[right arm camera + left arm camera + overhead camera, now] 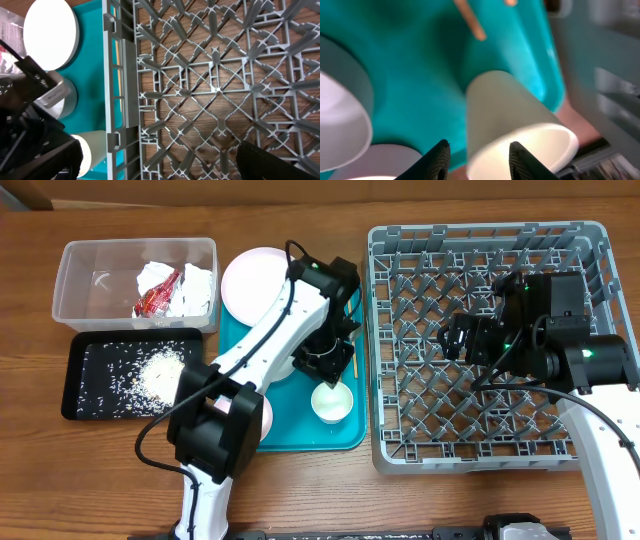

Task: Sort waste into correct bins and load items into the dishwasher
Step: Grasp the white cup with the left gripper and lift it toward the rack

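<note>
My left gripper hangs over the teal tray, right above a small white cup. Its fingers straddle the cup's rim, one outside the wall and one over the mouth, with a gap showing to the wall. A wooden chopstick lies on the tray beyond. A pinkish plate sits at the tray's far end. A white bowl stands beside the cup. My right gripper is wide open over the grey dish rack, holding nothing.
The clear tub at the back left holds a red-and-white wrapper and crumpled white paper. In front of it the black tray carries loose rice. The rack's wall stands close against the teal tray's right edge.
</note>
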Robot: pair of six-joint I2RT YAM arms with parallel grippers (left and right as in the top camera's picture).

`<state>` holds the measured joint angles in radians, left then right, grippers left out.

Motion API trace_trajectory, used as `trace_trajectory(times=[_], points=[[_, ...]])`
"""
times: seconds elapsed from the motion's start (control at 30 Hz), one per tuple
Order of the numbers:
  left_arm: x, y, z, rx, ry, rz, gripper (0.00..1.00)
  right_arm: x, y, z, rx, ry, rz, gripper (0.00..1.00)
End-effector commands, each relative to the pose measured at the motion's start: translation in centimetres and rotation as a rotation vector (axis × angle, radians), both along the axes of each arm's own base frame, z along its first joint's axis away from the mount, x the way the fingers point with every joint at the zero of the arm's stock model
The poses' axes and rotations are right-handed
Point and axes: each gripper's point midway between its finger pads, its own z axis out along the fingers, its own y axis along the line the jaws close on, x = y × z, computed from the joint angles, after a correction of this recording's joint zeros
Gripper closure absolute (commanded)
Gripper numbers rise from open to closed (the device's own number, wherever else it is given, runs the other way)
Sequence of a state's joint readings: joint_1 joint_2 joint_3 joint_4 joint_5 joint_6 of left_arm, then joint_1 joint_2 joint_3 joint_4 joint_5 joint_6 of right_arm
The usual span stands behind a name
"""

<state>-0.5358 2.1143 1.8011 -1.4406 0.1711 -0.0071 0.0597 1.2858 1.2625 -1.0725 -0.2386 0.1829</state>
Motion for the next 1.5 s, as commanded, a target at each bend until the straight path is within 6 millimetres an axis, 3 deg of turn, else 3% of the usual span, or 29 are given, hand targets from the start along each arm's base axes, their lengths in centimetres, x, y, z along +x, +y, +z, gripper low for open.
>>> trace_trajectory(times=[0.0, 0.07, 0.23, 0.4, 0.5, 0.87, 1.03, 1.2, 1.27, 1.33, 1.47], points=[[0.4, 1.9, -1.3, 0.099, -0.029, 0.032, 0.60, 0.4, -0.1, 0.8, 0.003, -0.026, -0.003, 0.00], [0.2, 1.9, -1.8, 0.100, -0.025, 0.031, 0.65, 0.4, -0.1, 0.8, 0.003, -0.026, -0.003, 0.00], [0.1, 1.5, -2.2, 0.081, -0.022, 0.032, 0.95, 0.4, -0.1, 0.9, 0.003, -0.026, -0.003, 0.00], [-0.2, 0.6, -1.9, 0.021, 0.003, 0.022, 0.96, 0.4, 0.0, 0.9, 0.005, -0.026, -0.002, 0.00], [-0.1, 0.3, -0.7, -0.042, 0.033, 0.030, 0.96, 0.4, 0.4, 1.0, 0.030, -0.029, 0.013, 0.00], [4.7, -0.2, 9.6, -0.477, 0.006, 0.137, 0.96, 0.2, 4.2, 3.0, 0.234, -0.066, 0.143, 0.00], [6.0, -0.3, 13.0, -0.701, 0.005, 0.178, 0.96, 0.4, 6.0, 4.7, 0.335, -0.115, 0.219, 0.00], [6.5, -0.8, 16.2, -0.943, 0.022, 0.188, 0.96, 0.8, 7.6, 7.0, 0.429, -0.199, 0.308, 0.00], [6.8, -1.0, 18.4, -1.085, 0.028, 0.196, 0.96, 1.0, 9.2, 9.8, 0.522, -0.306, 0.423, 0.00], [7.0, -1.1, 19.3, -1.141, 0.032, 0.201, 0.96, 1.0, 9.9, 11.3, 0.568, -0.364, 0.492, 0.00], [7.0, -1.4, 21.3, -1.263, 0.048, 0.209, 0.96, 1.6, 10.8, 12.2, 0.609, -0.419, 0.567, 0.00]])
